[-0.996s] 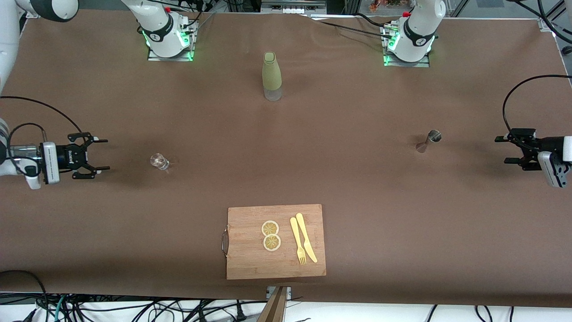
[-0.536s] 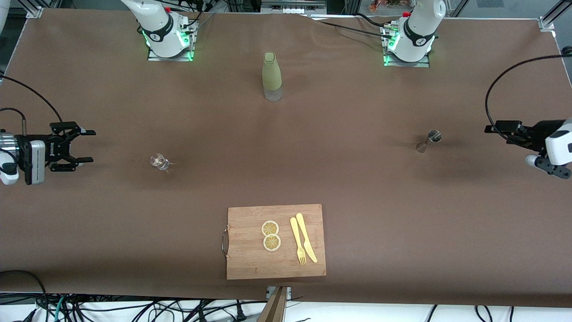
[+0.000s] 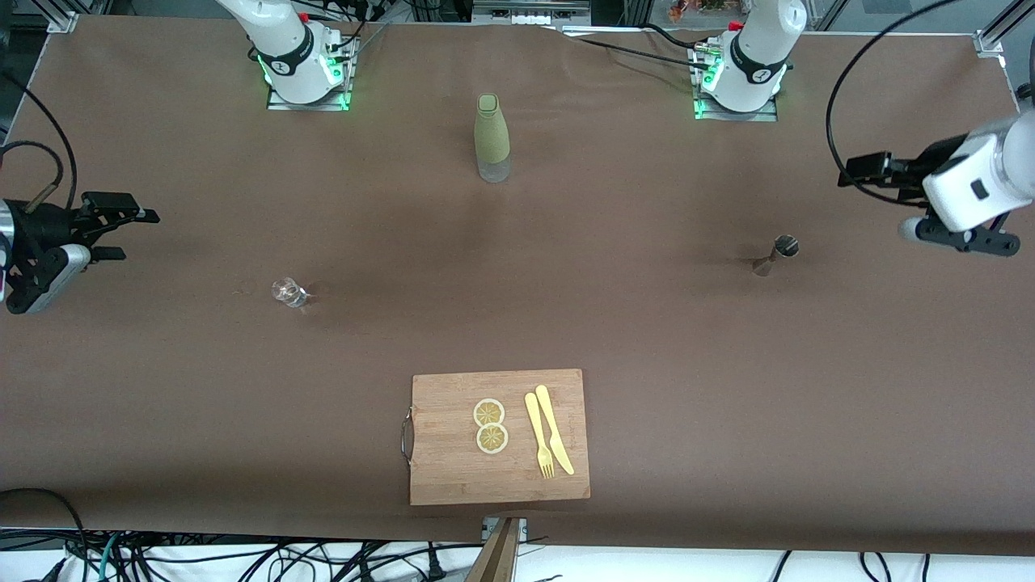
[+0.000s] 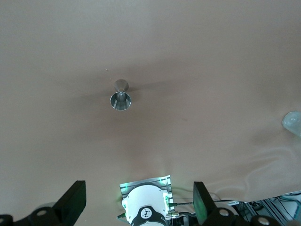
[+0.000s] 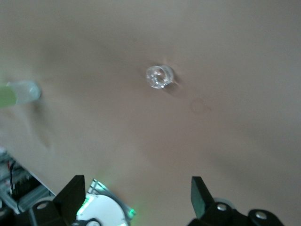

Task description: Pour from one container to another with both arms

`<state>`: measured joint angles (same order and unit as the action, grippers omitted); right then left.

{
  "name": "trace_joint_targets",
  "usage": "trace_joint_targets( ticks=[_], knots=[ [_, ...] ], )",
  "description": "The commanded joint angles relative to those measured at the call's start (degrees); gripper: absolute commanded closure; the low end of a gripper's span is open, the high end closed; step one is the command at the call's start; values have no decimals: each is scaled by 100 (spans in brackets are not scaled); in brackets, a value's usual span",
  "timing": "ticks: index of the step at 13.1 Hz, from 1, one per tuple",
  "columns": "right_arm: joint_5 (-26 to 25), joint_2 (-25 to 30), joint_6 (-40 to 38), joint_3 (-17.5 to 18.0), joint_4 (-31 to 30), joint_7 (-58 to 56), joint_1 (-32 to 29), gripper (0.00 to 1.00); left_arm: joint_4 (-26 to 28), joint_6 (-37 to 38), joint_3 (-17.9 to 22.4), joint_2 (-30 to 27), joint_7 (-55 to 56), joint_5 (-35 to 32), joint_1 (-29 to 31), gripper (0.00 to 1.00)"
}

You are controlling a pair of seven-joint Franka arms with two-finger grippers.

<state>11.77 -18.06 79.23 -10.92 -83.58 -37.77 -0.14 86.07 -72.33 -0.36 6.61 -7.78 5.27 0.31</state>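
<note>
A small clear glass (image 3: 287,291) (image 5: 159,76) stands on the brown table toward the right arm's end. A metal jigger (image 3: 776,253) (image 4: 121,97) stands toward the left arm's end. Both arms are raised at the table's two ends, well apart from these containers. My right gripper (image 3: 128,234) (image 5: 136,186) hangs open and empty over the table's edge, with the glass below it. The left gripper (image 3: 859,176) (image 4: 139,192), also open and empty, is over the cloth near the jigger, which shows below it in its wrist view.
A green bottle (image 3: 492,137) (image 5: 13,93) with a clear bottom stands between the two arm bases. A wooden cutting board (image 3: 453,477) near the front edge carries two lemon slices (image 3: 490,425), a yellow fork (image 3: 538,436) and a knife (image 3: 555,428).
Both arms have lifted and swung their grippers away from the glass and the jigger, toward the bases' side. Both grippers stayed open; nothing on the table moved.
</note>
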Motion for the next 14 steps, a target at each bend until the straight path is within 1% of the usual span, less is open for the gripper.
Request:
trace_joint_targets(
  ticks=[1,2,3,4,5,6,7,8,9,10,12,13,14],
  knots=[
    [-463,461,83,20,-290,1776,354,0,68,-26,18,-142,-83,-106,-22,0],
    [-857,575,144,28,-308,2243,522,0,-1,-131,-34,-81,-66,-88,-83,0],
    [-974,663,258,63,-334,2605,567,0,-37,-158,-191,-80,38,-61,-144,0],
    [-1053,855,555,98,-499,2739,568,0,-142,-271,-280,-72,387,-96,-163,0],
    [-1167,1066,845,107,-692,2749,542,0,-177,-307,-307,-72,661,-96,-154,0],
    [-1247,1259,1048,116,-834,2862,489,0,-221,-299,-289,-80,681,-70,-102,0],
    [-1247,1383,1250,168,-870,3063,384,0,-230,-316,-246,-72,672,-44,-49,0],
    [-1230,1515,1392,360,-940,3318,192,0,-231,-325,-245,-72,681,-26,-31,0],
    [-1230,1716,1489,467,-1149,3538,129,0,-231,-334,-245,-72,707,-26,-31,0],
    [-1212,1875,1551,468,-1308,3662,128,0,-265,-369,-245,-72,699,-61,-31,0],
    [-1090,1903,1569,468,-1467,3628,120,0,-476,-440,-245,-80,699,-44,-5,0],
    [-959,1903,1595,468,-1546,3610,119,0,-477,-439,-245,-80,699,-17,30,0],
    [-957,1903,1587,476,-1547,3601,119,0,-451,-457,-245,-63,707,-35,31,0]
  ],
)
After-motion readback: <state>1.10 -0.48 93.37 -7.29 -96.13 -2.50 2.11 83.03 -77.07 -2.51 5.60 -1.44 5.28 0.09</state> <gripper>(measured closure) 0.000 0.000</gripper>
